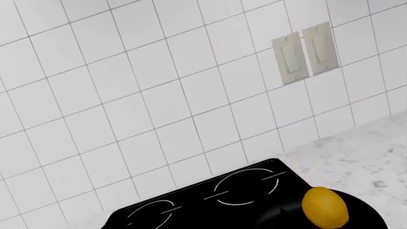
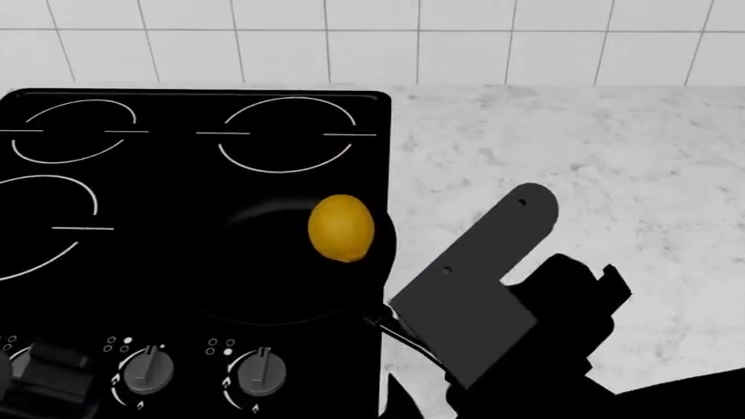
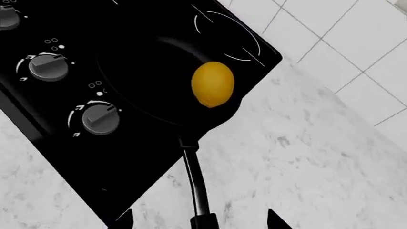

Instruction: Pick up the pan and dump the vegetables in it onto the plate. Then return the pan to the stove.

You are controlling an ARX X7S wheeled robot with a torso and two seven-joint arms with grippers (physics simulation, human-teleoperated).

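Pan [image 2: 274, 262]: matte black, seated on the stove's [image 2: 174, 175] near right burner, by the stove's right edge; handle runs off toward the near edge of the marble counter [image 2: 582, 157].
Vegetable [image 2: 341, 227]: one yellow-orange oval, lying inside the pan at its right rim.
Right gripper [image 3: 198, 220]: fingers spread apart on either side of the handle's end, not clamped.
Left gripper: cannot tell its state; only partly visible, at the head view's lower left corner.
Wall: white tile [image 1: 159, 95] behind the counter's far edge, with two switch plates [image 1: 305, 52].

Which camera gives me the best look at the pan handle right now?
Right wrist view: the pan handle runs whole from the pan toward the camera. Head view shows only a short stretch beside the arm. Left wrist view shows none.
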